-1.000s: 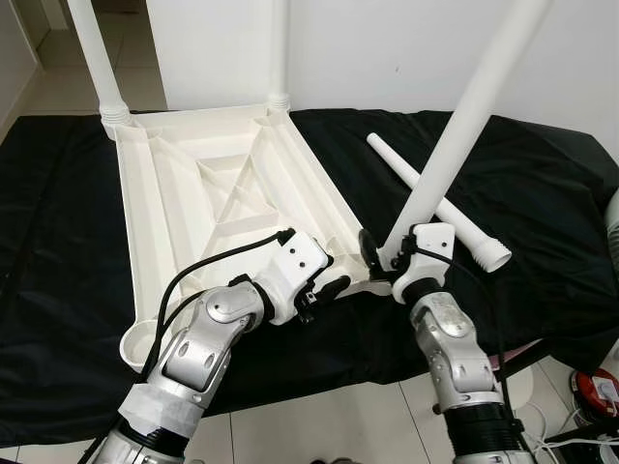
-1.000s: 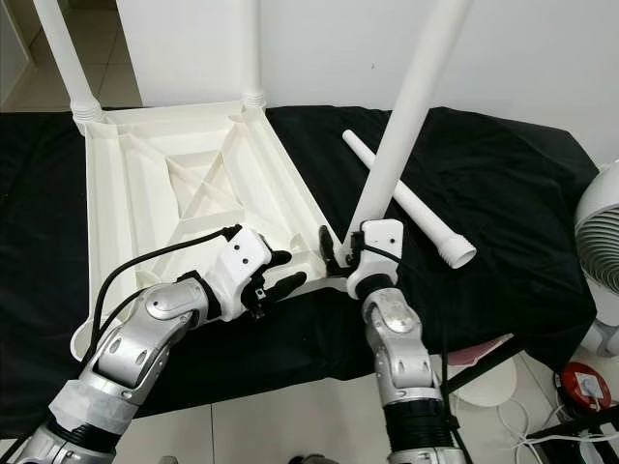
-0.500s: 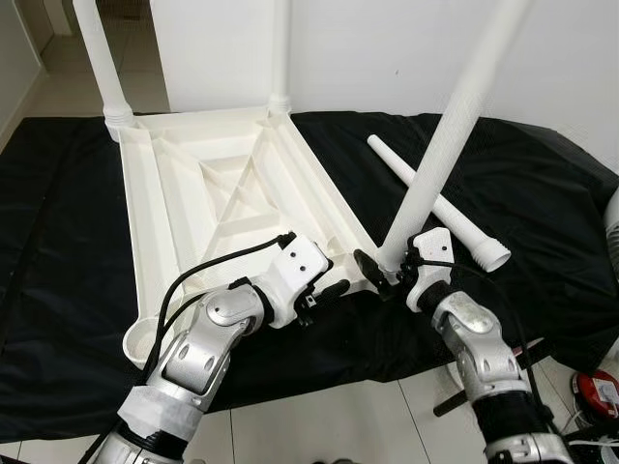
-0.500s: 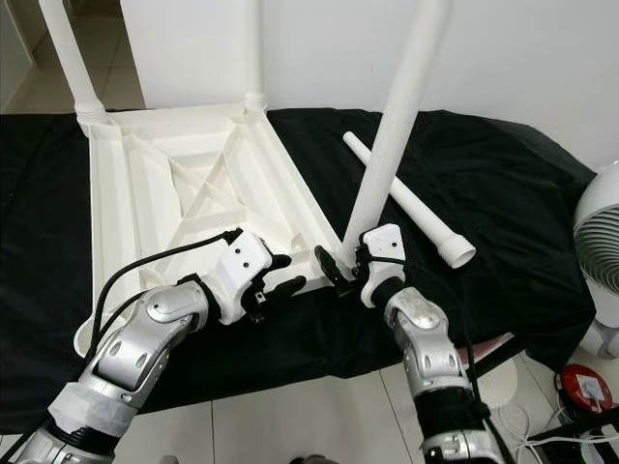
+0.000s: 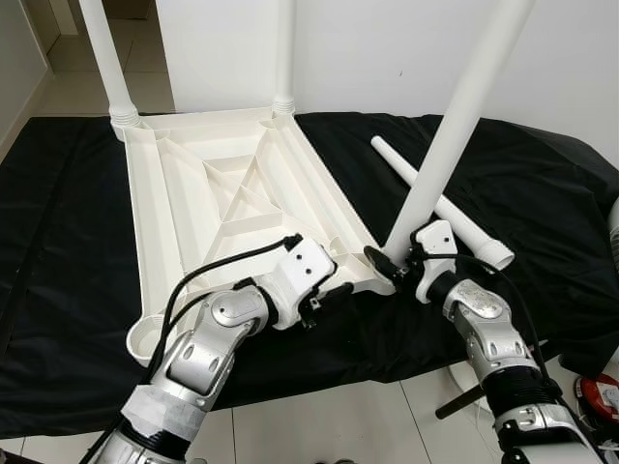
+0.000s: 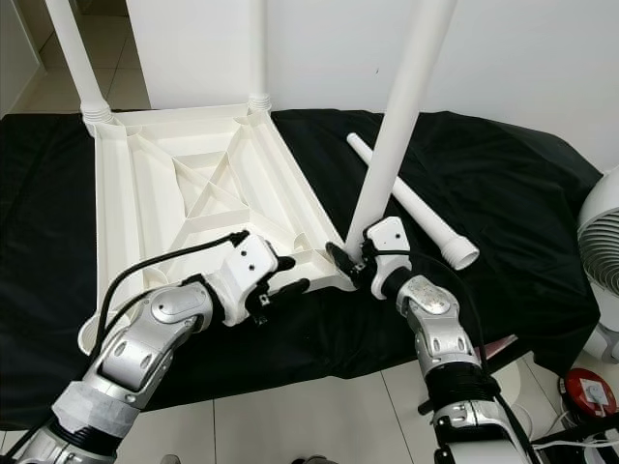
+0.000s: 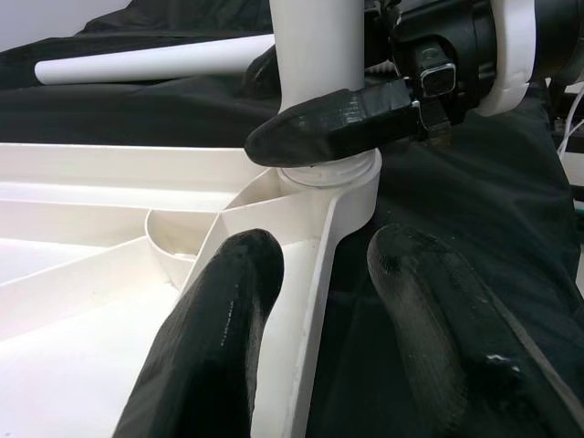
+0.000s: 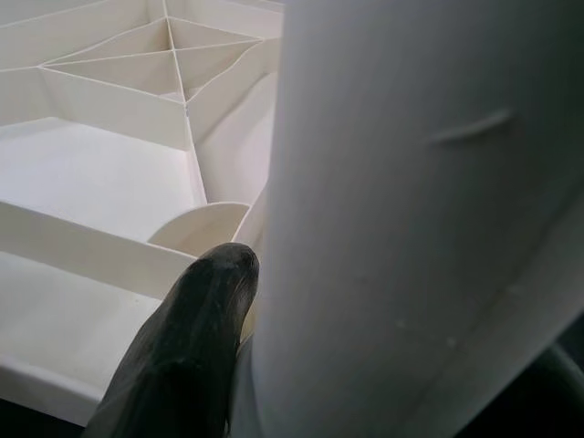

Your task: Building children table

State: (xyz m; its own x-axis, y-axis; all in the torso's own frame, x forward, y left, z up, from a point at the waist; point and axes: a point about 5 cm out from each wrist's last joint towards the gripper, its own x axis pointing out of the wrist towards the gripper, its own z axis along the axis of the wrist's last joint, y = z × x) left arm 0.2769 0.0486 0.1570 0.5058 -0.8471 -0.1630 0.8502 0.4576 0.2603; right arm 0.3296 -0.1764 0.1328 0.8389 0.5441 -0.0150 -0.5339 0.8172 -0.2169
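The white plastic tabletop (image 5: 155, 222) lies upside down on a black cloth, with two legs (image 5: 106, 58) (image 5: 282, 48) standing in its far corners. My right gripper (image 5: 395, 261) is shut on the foot of a third white leg (image 5: 455, 126). That leg leans to the right, and its end sits at the near right corner socket (image 7: 342, 187). My left gripper (image 5: 329, 295) is open and straddles the tabletop's near rim just left of that corner, one finger (image 7: 219, 347) inside the rim and one outside. A fourth leg (image 5: 445, 208) lies loose on the cloth to the right.
The black cloth (image 5: 542, 193) covers a low platform and ends at tiled floor close to me. A white fan (image 6: 604, 242) and a red object (image 6: 585, 382) stand on the floor at the right. A white wall rises behind the tabletop.
My right forearm has swung out to the right while holding the leg's foot at the corner. The left gripper has stayed on the rim. The camera has shifted slightly.
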